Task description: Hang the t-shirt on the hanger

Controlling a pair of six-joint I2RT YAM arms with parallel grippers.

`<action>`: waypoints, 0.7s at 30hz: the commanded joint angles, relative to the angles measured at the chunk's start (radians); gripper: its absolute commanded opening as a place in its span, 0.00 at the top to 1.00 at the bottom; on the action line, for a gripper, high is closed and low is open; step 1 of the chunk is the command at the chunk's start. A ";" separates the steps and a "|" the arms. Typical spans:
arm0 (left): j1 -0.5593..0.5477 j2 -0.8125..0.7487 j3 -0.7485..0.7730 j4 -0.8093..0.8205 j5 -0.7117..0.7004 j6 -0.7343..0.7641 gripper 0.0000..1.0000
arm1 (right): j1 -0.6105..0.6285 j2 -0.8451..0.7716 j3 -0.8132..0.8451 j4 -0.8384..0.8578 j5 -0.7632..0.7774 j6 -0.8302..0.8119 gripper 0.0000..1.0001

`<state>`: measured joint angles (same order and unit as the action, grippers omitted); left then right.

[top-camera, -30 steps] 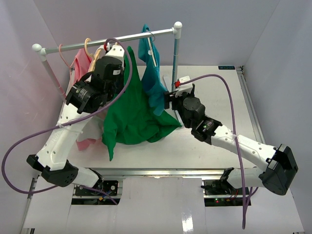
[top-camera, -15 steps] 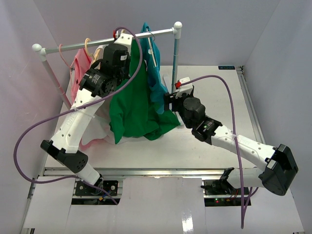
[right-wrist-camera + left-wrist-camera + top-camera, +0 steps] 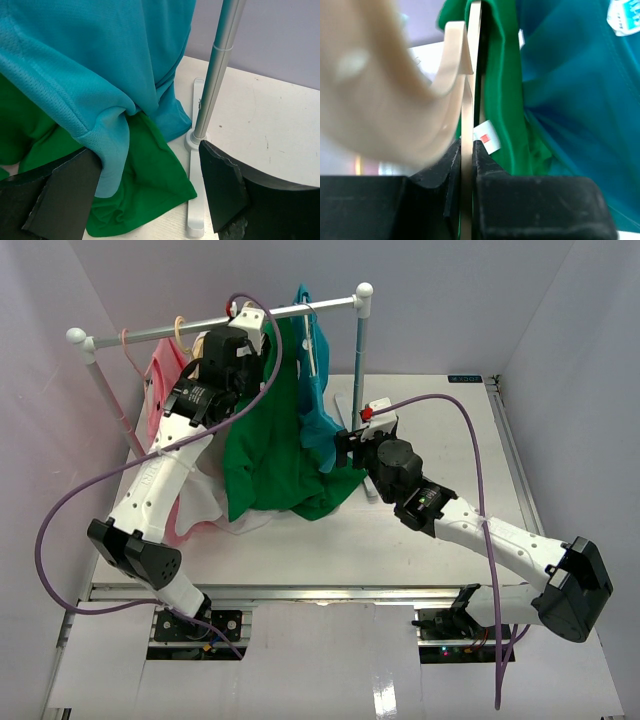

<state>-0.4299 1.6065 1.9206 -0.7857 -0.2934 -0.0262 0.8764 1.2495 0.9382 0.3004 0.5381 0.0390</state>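
The green t-shirt hangs from up near the rack's rail, its lower part spread on the table. In the left wrist view the t-shirt drapes beside the pale beige hanger, whose thick hook curves off to the left. My left gripper is shut on the hanger's thin stem, up by the rail. My right gripper is open and empty, well above the table, with the t-shirt's hem beyond its jaws.
A teal-blue t-shirt hangs right of the green one, and its cloth drapes over the hem. The rack's right pole stands close by my right jaw. A pink hanger and pink and white shirts hang at the left.
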 commanded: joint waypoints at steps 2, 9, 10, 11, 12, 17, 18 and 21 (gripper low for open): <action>0.003 -0.093 -0.035 0.026 0.097 0.021 0.68 | -0.008 -0.032 0.003 0.030 -0.002 0.007 0.18; 0.003 -0.166 0.040 -0.093 0.125 -0.004 0.09 | -0.008 -0.050 0.019 0.009 0.001 -0.005 0.13; 0.003 -0.186 0.036 -0.096 0.120 -0.013 0.02 | -0.008 -0.052 0.027 -0.005 -0.003 -0.004 0.12; 0.003 -0.235 0.004 -0.073 0.123 -0.032 0.02 | -0.009 -0.053 0.041 -0.030 -0.007 0.001 0.11; 0.003 -0.285 -0.028 -0.050 0.125 -0.051 0.02 | -0.009 -0.054 0.056 -0.055 -0.011 0.007 0.10; 0.002 -0.508 -0.260 0.154 0.196 -0.072 0.02 | -0.010 -0.075 0.099 -0.207 -0.076 0.046 0.10; 0.003 -0.545 -0.272 0.166 0.210 -0.092 0.02 | -0.008 -0.078 0.108 -0.236 -0.079 0.057 0.10; 0.003 -0.617 -0.328 0.194 0.311 -0.150 0.02 | -0.007 -0.115 0.120 -0.308 -0.073 0.077 0.10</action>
<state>-0.4290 1.0804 1.6537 -0.7081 -0.1223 -0.0937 0.8707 1.1991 0.9969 0.1128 0.4856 0.0745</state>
